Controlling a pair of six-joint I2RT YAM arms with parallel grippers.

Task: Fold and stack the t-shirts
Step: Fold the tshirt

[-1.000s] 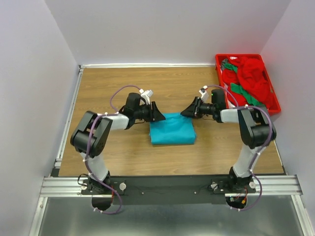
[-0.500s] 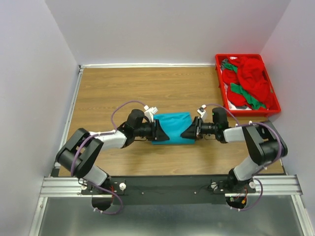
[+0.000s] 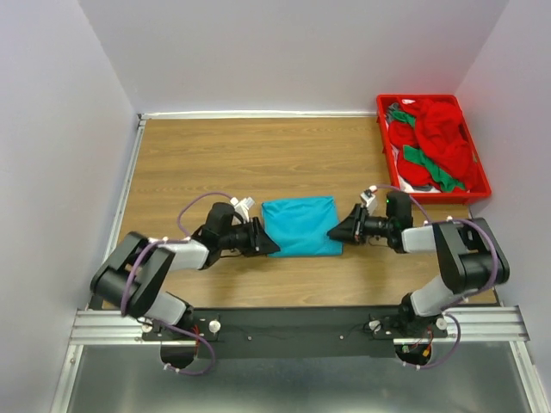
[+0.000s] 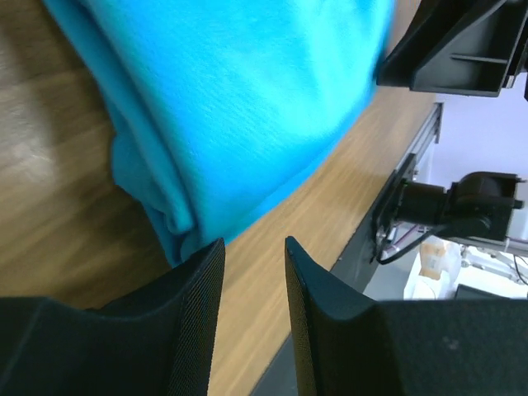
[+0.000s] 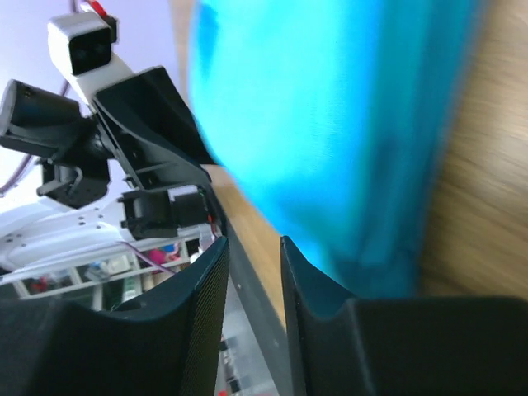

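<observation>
Left claw [image 3: 270,249] is down low at the surface [image 3: 207,159], its tip right at the near left corner of the teal shirt [image 3: 301,225]. From the left wrist camera the claw [image 4: 254,244] shows its two fingers [image 4: 202,297] only a narrow slit apart, bare wood showing through the gap and nothing pinched, so it's released. The folded corner of the teal shirt [image 4: 239,99] sits just past the fingertips, up and to the left of them. I can't tell whether the cloth brushes the left finger.

The teal shirt itself lies flat as a folded rectangle in the middle of the surface, between the two claws, with layered edges bunched at that near left corner.

Over to the right claw [image 3: 332,235]: also low, pointing in at the shirt's right edge near its near right corner. The right wrist view is blurred, but the claw [image 5: 254,242] shows the same narrow slit with nothing in it, so it's let go too. The teal shirt [image 5: 330,124] fills the frame beyond the fingertips and comes down just beside the right finger [image 5: 330,305].

Far right, at the back corner, the red tray [image 3: 428,97] holds a heap of red and green shirts [image 3: 435,142], well apart from both claws.
</observation>
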